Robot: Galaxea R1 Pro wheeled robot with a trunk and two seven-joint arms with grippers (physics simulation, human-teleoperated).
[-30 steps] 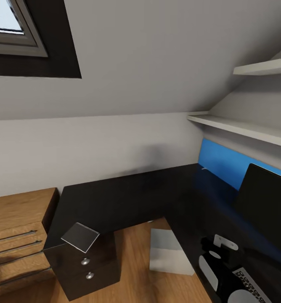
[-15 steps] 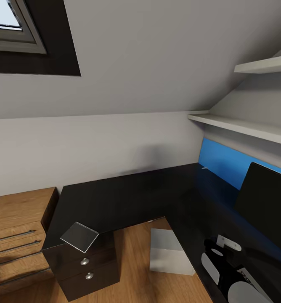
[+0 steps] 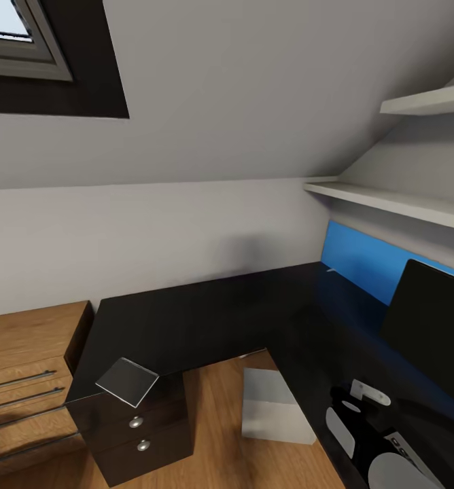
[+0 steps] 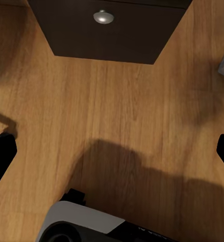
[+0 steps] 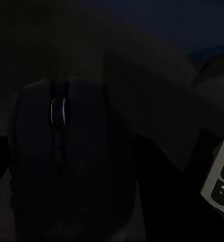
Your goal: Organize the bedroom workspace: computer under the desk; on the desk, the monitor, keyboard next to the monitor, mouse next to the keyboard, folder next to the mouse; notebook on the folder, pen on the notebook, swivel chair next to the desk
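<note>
The black L-shaped desk [image 3: 206, 319] fills the middle of the head view, its dark drawer unit [image 3: 142, 435] at the near left. A thin grey folder [image 3: 127, 381] lies on the desk corner above the drawers. The light grey computer [image 3: 273, 406] stands on the floor under the desk. The black monitor [image 3: 431, 322] stands on the desk's right wing. My right arm [image 3: 359, 424] reaches over that wing. In the right wrist view the dark mouse [image 5: 59, 151] sits between the fingers of my right gripper [image 5: 71, 146]. My left gripper [image 4: 112, 151] is open over the wooden floor, facing the drawer unit [image 4: 109, 30].
A light wooden dresser [image 3: 23, 380] with bar handles stands left of the desk. White shelves [image 3: 390, 200] and a blue panel [image 3: 356, 261] line the right wall above the desk. A sloped ceiling with a window [image 3: 16, 41] is overhead. Dark keys [image 5: 220, 184] on a pale keyboard show beside the mouse.
The whole view has drifted slightly as the camera moved. My right arm has shifted a little at the lower right, and a pale round part of it still shows at the bottom edge.
</note>
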